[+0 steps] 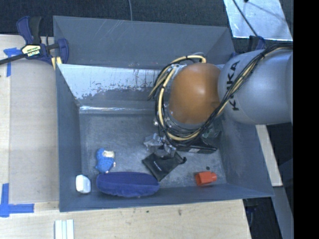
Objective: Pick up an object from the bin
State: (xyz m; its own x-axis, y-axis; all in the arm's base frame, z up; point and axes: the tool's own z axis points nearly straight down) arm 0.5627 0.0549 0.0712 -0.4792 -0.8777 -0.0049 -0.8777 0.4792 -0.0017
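Black, flat and roughly rectangular, a slab (162, 164) lies just beneath the gripper (160, 146), on the side toward the near wall of the bin (67, 148), its long axis running diagonally. Whether the gripper is spread or clamped I cannot tell. Farther off lie an orange-red block (205, 178), a dark-blue pouch (127, 184) and a blue-and-white figure (105, 160).

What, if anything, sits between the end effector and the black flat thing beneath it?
Nothing visible. The end effector hangs right over the black flat thing; the dark blue pouch and the orange-red block lie off to either side.
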